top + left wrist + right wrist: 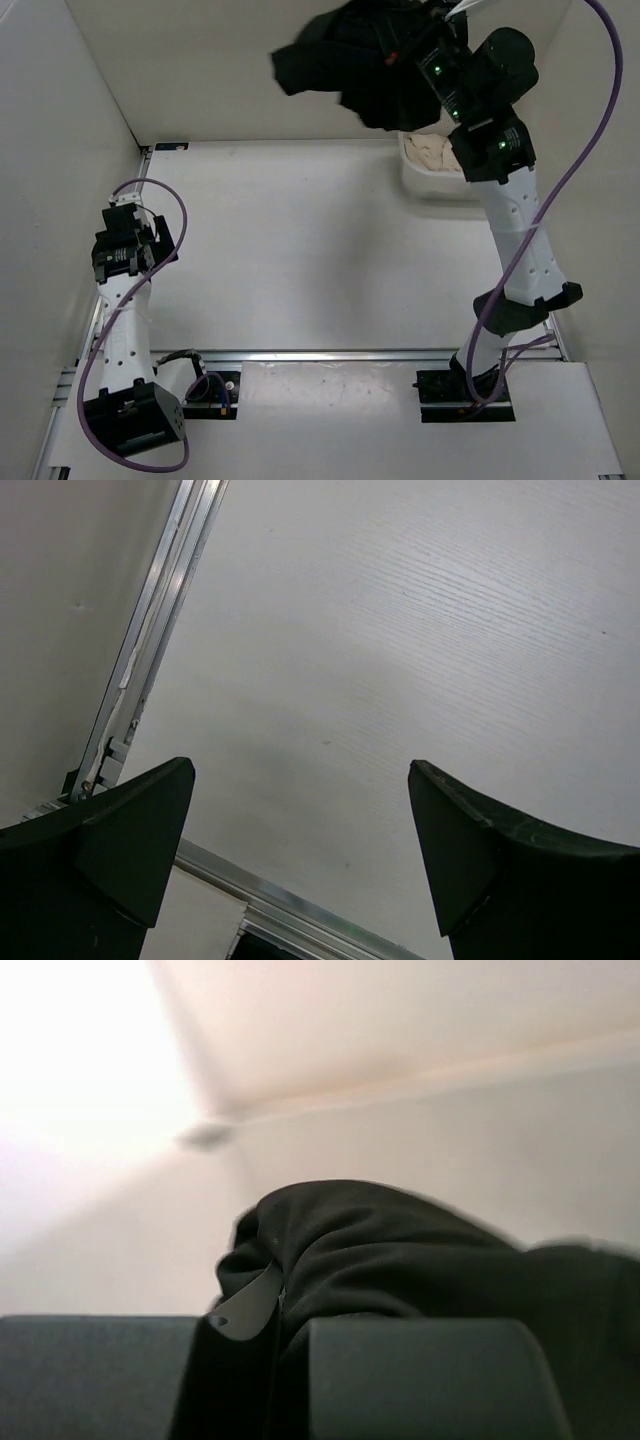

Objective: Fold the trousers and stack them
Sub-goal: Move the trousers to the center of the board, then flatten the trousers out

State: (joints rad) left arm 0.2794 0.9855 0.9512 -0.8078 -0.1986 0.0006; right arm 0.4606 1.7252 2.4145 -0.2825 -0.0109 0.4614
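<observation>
The black trousers (350, 60) hang bunched in the air at the top of the top view, above the table's far edge. My right gripper (425, 30) is raised high and shut on them; in the right wrist view the black fabric (400, 1250) is pinched between the fingers (420, 1380) and bulges over them. My left gripper (128, 212) is open and empty, low over the table's left side. In the left wrist view its two dark fingers (480, 850) stand wide apart over bare white table.
A white basket (432, 180) with pale cloth in it stands at the table's far right, under the right arm. White walls close in the left, back and right. An aluminium rail (330, 355) runs along the near edge.
</observation>
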